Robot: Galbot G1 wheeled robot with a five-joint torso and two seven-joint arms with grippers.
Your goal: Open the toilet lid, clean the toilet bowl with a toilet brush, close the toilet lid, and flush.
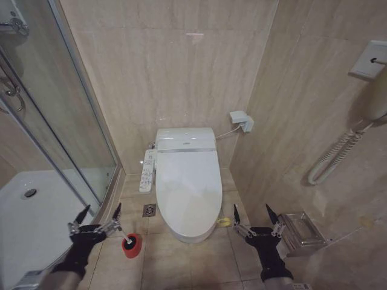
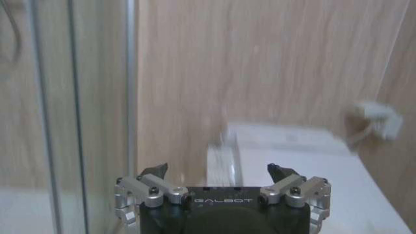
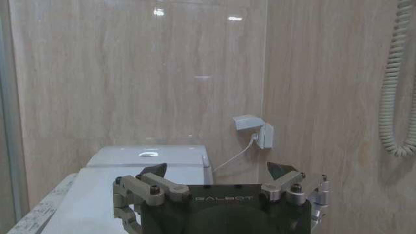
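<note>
Head view: toilet lid point(image 1: 188, 181) shut; left claw point(image 1: 98, 219), right claw point(image 1: 256, 218) spread, flanking.

Head view: from above, facing forward and down. 2 wrist views: low, level, facing the back wall. All 3 share the closed toilet lid point(image 1: 188, 181) point(image 2: 364, 195) point(image 3: 104, 195).

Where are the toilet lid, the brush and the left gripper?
toilet lid point(image 1: 188, 184): head view, middle of the closed lid's top.
brush point(image 1: 124, 235): head view, handle above the red holder.
left gripper point(image 1: 99, 212): head view, midway between open fingertips.
</note>
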